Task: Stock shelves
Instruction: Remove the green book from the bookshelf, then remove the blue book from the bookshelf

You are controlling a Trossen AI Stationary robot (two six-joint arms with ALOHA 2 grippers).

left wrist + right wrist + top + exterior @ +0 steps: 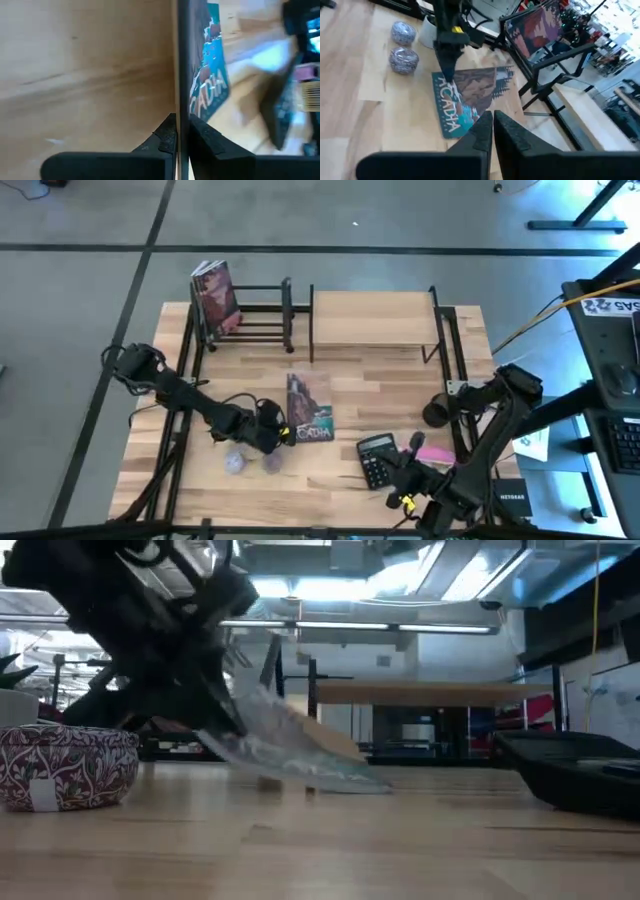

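Pinching the left edge of the Acadia book (309, 408), the left gripper (280, 434) has its jaws pressed on the cover, and in the low view the book tilts with that edge lifted while the right edge rests on the surface (340, 380). The step in hand looks like the pick-up of this book for stocking. The next move calls for raising it clear, turning it upright and carrying it back to one of the two units at the far side.

At the near right, the right gripper (408, 498) waits over the surface with its jaws pressed together on nothing, its wrist camera looking across at the book. Just beside it lie a black calculator (375, 459) and a small pink item (435, 454), with a dark cup-like thing (436, 413) further right. Near the left gripper sit two patterned round cushions (234, 462), close enough to be brushed if the wrist swings low.

Farther back, the black metal-bar book rack (262, 315) stands at the far left and already holds one book (216, 296) leaning at its left end, leaving open bars to its right. Beside it the light-wood board shelf (372, 317) stands on thin black uprights, its top bare. Nothing lies between the held book and the rack, though the rack's end posts would catch a book brought in flat.
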